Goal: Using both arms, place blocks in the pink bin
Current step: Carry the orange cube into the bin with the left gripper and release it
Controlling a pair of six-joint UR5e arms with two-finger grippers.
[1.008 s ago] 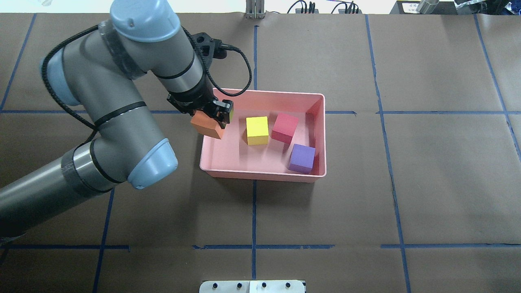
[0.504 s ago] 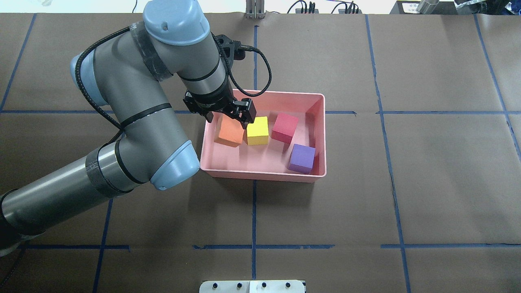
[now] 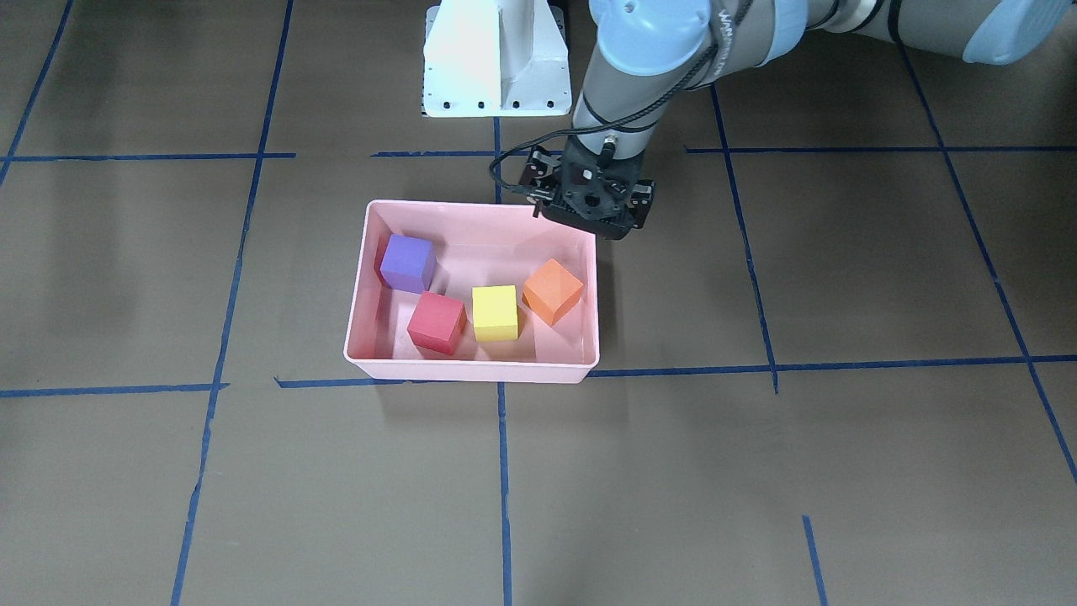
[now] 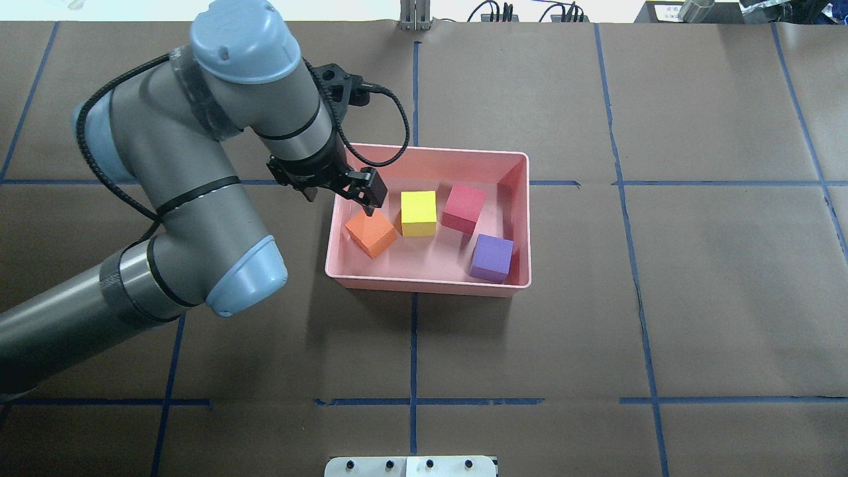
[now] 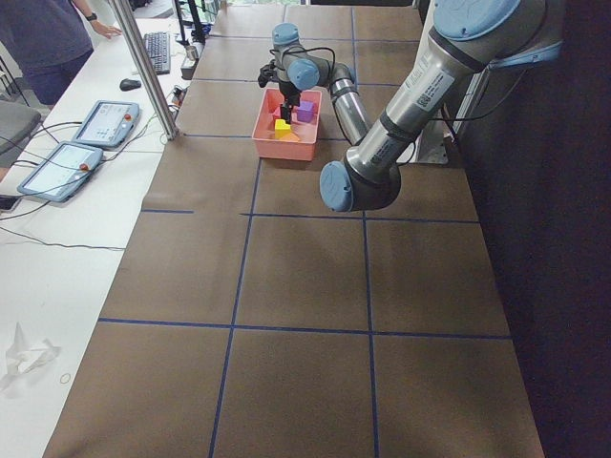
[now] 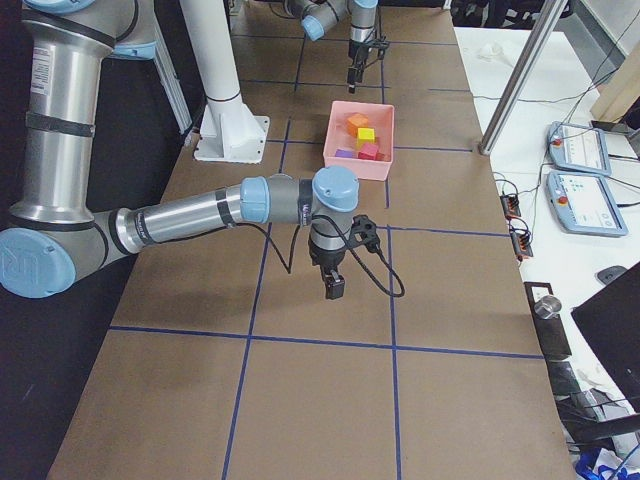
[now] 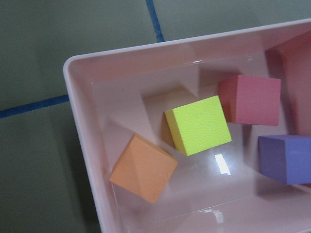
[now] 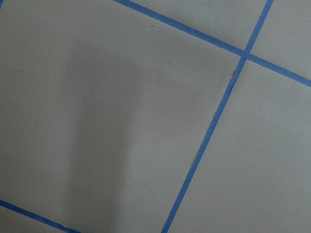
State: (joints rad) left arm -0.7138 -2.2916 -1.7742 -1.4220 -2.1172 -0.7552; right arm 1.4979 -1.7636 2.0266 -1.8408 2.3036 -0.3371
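All four blocks lie inside the pink bin (image 4: 430,286): orange (image 4: 371,232) at its left end, then yellow-green (image 4: 419,212), red (image 4: 464,208) and purple (image 4: 491,258). The orange block sits turned corner-on, apart from the yellow-green one (image 7: 198,124). My left gripper (image 4: 351,195) hangs open and empty above the bin's left rim, just over the orange block (image 3: 553,291). My right gripper (image 6: 335,288) shows only in the exterior right view, high over bare table well away from the bin (image 6: 360,140). I cannot tell whether it is open or shut.
The white pedestal base (image 3: 496,59) stands behind the bin on the robot's side. Blue tape lines cross the brown table. A metal post (image 6: 520,80), tablets (image 6: 580,195) and cables lie on the white side bench.
The left gripper carried the orange block over the bin's left rim and let it go. The block now rests turned on the bin floor, and the gripper has drawn back to the left.
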